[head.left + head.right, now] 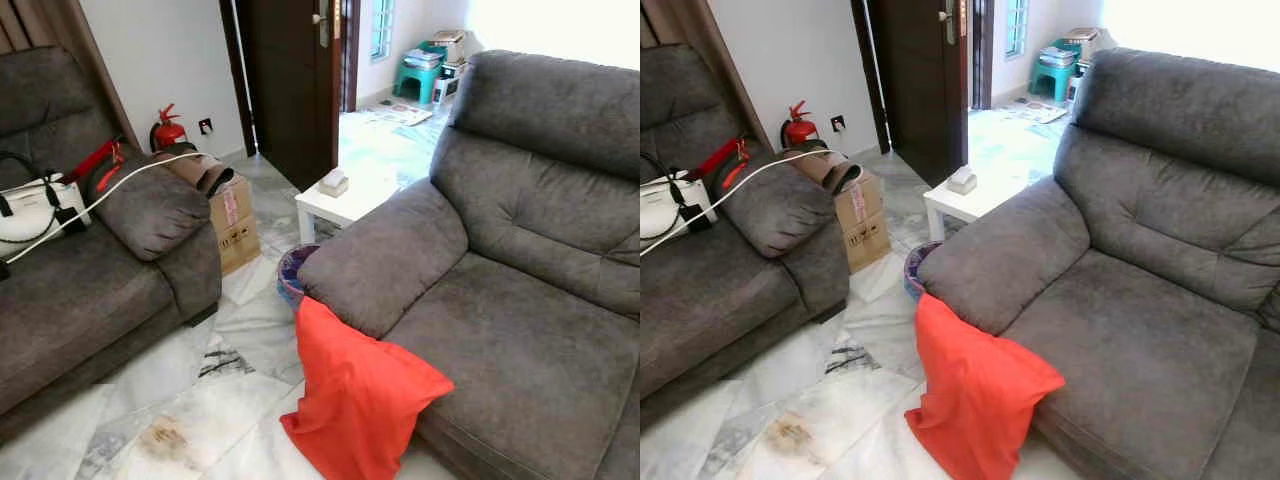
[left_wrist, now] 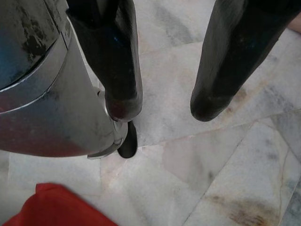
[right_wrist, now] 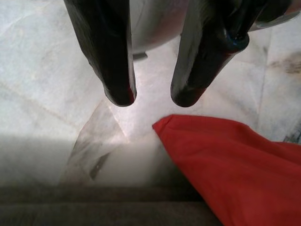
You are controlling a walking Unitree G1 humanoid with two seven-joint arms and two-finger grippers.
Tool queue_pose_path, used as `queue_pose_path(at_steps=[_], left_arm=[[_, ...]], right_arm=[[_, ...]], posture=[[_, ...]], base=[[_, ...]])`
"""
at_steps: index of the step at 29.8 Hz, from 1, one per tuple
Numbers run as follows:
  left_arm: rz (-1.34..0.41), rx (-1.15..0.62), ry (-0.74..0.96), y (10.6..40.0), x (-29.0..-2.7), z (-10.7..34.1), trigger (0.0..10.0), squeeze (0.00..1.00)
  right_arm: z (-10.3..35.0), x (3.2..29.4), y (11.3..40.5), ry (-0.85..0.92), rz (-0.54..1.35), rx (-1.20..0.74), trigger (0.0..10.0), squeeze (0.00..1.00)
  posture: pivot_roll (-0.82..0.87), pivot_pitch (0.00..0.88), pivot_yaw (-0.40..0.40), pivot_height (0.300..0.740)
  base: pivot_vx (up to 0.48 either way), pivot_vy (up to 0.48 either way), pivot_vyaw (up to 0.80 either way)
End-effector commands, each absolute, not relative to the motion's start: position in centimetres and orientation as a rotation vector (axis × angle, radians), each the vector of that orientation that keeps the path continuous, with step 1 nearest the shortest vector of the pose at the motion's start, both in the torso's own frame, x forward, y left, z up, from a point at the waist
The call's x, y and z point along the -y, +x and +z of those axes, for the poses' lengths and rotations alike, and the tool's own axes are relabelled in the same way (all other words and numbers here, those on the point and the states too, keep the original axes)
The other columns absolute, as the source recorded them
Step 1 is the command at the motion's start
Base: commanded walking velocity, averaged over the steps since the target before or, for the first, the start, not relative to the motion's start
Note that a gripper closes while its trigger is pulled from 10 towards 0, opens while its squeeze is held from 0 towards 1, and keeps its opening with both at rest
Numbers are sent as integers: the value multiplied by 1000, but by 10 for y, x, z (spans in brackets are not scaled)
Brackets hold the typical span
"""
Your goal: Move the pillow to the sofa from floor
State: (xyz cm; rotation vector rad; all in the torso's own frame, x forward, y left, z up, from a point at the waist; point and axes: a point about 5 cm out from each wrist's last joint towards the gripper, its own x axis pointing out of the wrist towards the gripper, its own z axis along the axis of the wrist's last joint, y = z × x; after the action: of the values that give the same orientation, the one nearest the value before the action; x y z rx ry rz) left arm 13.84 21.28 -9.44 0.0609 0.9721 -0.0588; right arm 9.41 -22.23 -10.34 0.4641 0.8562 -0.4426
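Note:
A red pillow (image 1: pixel 355 395) stands on the marble floor, leaning against the front corner of the grey sofa (image 1: pixel 520 300) on the right, just below its armrest. Its top edge touches the seat cushion. In the left wrist view my left gripper (image 2: pixel 167 106) hangs open over bare floor tiles, with a corner of the red pillow (image 2: pixel 56 207) nearby. In the right wrist view my right gripper (image 3: pixel 153 96) is open above the floor, a corner of the pillow (image 3: pixel 225 155) lying just beyond its fingertips. Nothing is held in either gripper.
A second grey sofa (image 1: pixel 90 270) on the left carries a white handbag with black straps. Between the sofas are a cardboard box (image 1: pixel 232 225), a purple bin (image 1: pixel 293 272) and a small white table (image 1: pixel 345 205). A fire extinguisher (image 1: pixel 167 130) stands by the wall near the dark door.

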Motion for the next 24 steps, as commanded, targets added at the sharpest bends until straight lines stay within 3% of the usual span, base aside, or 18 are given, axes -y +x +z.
queue_pose_path(at_steps=[1,11,24], left_arm=[[-48,-984,68,133,-222,-94,10000,0],[-22,-992,63,125,-254,-88,10000,0],[-32,-995,73,123,-247,-90,10000,0]], right_arm=[[-103,221,97,455,-450,-847,10000,0],[-102,224,98,454,-477,-834,10000,0],[-100,223,104,449,-458,-820,10000,0]], posture=[[165,58,36,740],[165,62,39,740],[168,63,36,740]], base=[[326,0,0],[344,0,0],[325,0,0]])
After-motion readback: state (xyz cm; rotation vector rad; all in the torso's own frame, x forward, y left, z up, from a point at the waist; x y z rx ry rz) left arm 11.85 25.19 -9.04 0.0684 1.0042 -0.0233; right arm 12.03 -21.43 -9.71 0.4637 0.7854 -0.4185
